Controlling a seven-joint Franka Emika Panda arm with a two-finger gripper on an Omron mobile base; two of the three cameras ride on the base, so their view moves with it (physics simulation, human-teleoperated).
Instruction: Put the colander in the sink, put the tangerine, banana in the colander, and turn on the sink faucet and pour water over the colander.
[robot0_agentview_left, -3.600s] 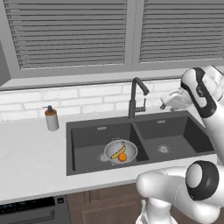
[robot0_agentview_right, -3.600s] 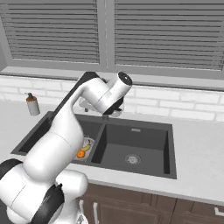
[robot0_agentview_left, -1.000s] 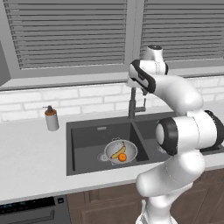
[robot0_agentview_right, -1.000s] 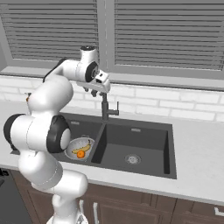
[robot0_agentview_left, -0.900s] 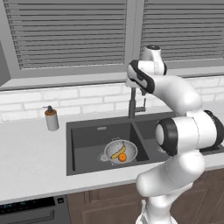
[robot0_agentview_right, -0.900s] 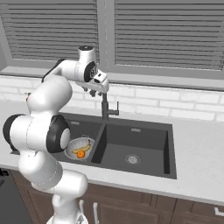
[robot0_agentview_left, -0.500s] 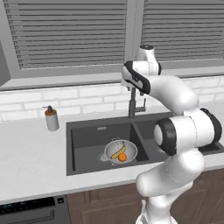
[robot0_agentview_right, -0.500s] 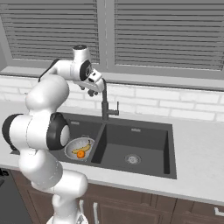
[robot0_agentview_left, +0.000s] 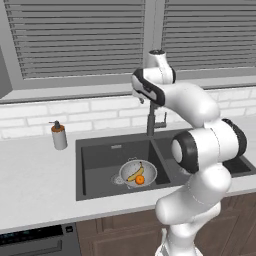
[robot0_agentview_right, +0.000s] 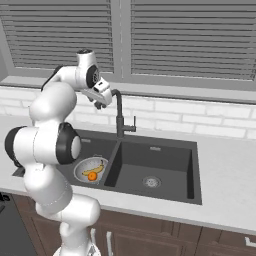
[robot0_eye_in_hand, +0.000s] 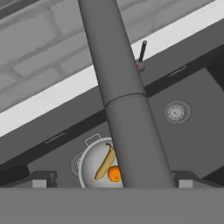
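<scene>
Two fruits sit inside the colander (robot0_agentview_left: 136, 173): I see the banana (robot0_agentview_left: 134, 173), curved and yellow, lying beside the tangerine (robot0_agentview_left: 140, 179), small, round and bright orange; the two are touching or very nearly so. I note the colander is a round silver-grey metal bowl, speckled with fine holes, small handles at its rim; it rests on the floor of the left basin of the sink (robot0_agentview_left: 97, 156), toward the divider. Sink is matte dark grey, rectangular, two basins; a round metal drain shows in the right basin from the right base view.

Sink faucet (robot0_agentview_left: 150, 120) is a thin dark metal column rising from the back edge at the divider, with a hooked gooseneck top and a short side lever; I see no water coming out of it. From the hand view its spout is a smooth dark tube crossing the picture lengthwise, with the colander, banana and tangerine below it and partly hidden by it.

End effector (robot0_agentview_right: 102, 104) is up at the top of the faucet, just beside the gooseneck curve; its fingers are spread wide, released, holding nothing; in the hand view the dark tips stand on either side of the tube, the left one apart from it, the right one right up against its edge.

Bench (robot0_agentview_left: 35, 180) is pale, smooth, speckled; white brick tile behind; a small soap pump bottle (robot0_agentview_left: 59, 136) stands left of the sink.
</scene>
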